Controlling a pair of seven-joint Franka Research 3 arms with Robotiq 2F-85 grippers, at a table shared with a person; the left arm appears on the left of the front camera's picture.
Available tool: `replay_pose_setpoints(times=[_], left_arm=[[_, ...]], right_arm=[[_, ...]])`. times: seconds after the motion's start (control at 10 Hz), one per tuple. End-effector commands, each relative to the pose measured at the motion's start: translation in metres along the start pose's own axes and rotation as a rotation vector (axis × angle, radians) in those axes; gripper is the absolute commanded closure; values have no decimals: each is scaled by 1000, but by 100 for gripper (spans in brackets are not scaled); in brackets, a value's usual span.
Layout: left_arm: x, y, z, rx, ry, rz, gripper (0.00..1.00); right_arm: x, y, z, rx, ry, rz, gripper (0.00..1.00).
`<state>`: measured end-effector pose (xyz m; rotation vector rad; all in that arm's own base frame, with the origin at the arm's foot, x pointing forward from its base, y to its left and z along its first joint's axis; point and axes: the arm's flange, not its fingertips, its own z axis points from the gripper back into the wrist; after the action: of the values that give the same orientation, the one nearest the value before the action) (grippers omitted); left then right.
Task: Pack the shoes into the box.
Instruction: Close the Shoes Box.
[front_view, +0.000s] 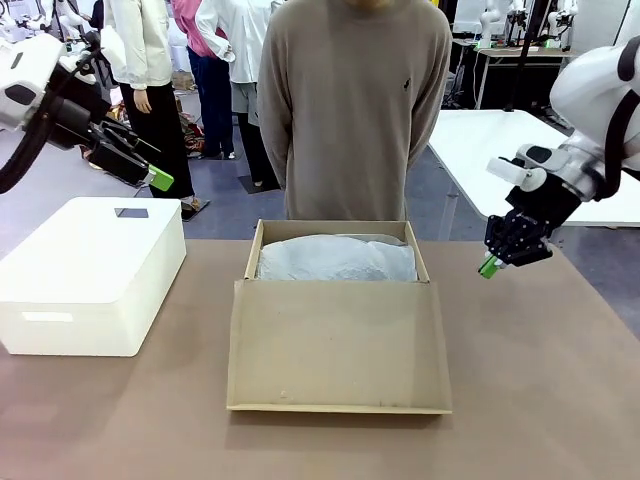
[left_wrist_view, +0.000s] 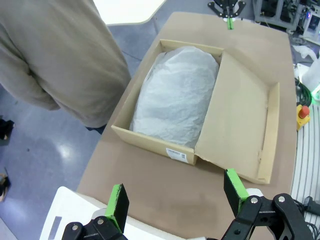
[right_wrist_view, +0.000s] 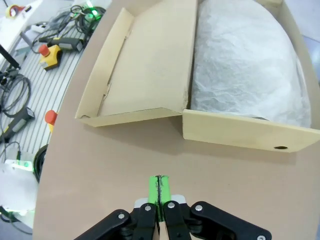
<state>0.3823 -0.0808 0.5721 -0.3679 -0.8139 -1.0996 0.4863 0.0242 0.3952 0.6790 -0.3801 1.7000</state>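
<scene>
The tan cardboard box (front_view: 338, 345) stands open in the middle of the table, its flap lid folded down toward me. White tissue paper (front_view: 338, 260) bulges up inside it and covers whatever lies beneath; the black shoes are hidden. My left gripper (front_view: 160, 180) hangs open high above the white plastic box, its green pads (left_wrist_view: 118, 205) wide apart, well left of the box (left_wrist_view: 192, 107). My right gripper (front_view: 488, 266) hovers just right of the box (right_wrist_view: 240, 80), shut with its pads pressed together and nothing held (right_wrist_view: 159, 190).
A white rounded plastic box (front_view: 90, 275) sits at the table's left. A person in a beige sweater (front_view: 350, 100) stands at the far edge behind the box, hands behind the back. Bare brown tabletop (front_view: 540, 370) lies right of the box.
</scene>
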Motion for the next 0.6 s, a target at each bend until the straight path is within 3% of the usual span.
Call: replay_pose_setpoints(times=[0.0, 0.5], left_arm=[[0, 0, 0, -11, -17, -3, 0], [0, 0, 0, -11, -17, -3, 0]], right_arm=[[-14, 4, -19, -25, -49, 82, 100], [-26, 3, -50, 22, -90, 41, 100]])
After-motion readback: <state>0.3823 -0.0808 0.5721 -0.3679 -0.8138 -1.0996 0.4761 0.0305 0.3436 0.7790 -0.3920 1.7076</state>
